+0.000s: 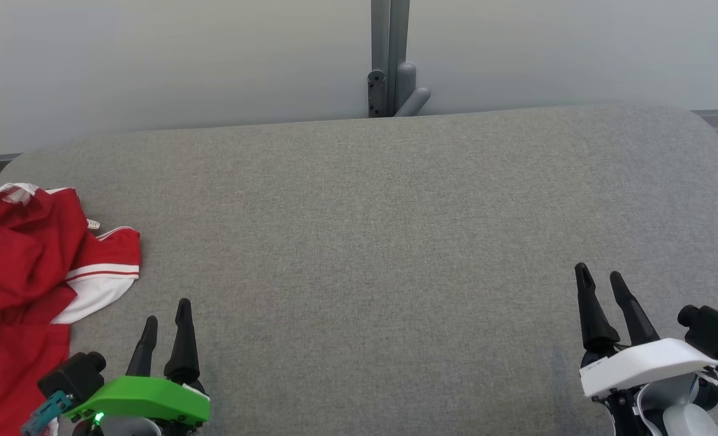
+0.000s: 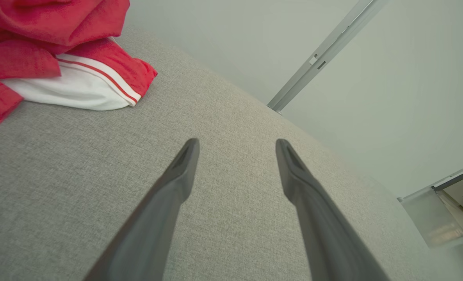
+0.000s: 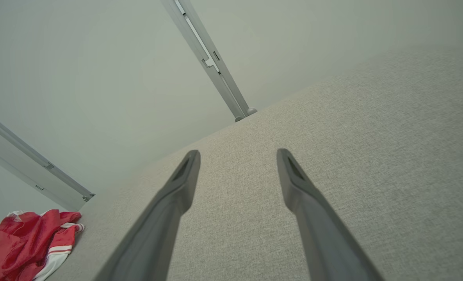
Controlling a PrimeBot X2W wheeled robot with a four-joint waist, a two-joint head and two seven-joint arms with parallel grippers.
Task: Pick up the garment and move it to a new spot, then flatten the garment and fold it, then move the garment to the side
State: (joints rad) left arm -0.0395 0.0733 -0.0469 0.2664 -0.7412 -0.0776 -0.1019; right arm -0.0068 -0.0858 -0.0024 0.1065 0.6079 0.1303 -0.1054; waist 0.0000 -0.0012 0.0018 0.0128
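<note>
A grey fabric-covered bench (image 1: 365, 242) stood against a pale wall (image 1: 153, 60) with a grey metal post (image 1: 389, 54). The crumpled red-and-white garment (image 1: 26, 260) lay at the bench's left edge. The left end effector (image 1: 167, 310) and right end effector (image 1: 597, 271) hovered spread wide, holding nothing.

Red garment (image 1: 20, 254), white stripes; grey surface (image 1: 383, 242).

The crumpled red fabric garment (image 1: 23, 266) with white parts and thin striped trim lies in a loose heap at the left end of the grey cloth-covered desk (image 1: 365, 242). It is bunched up in folds, not spread. One white-ended part sticks out toward the desk's middle, lying flat.
</note>
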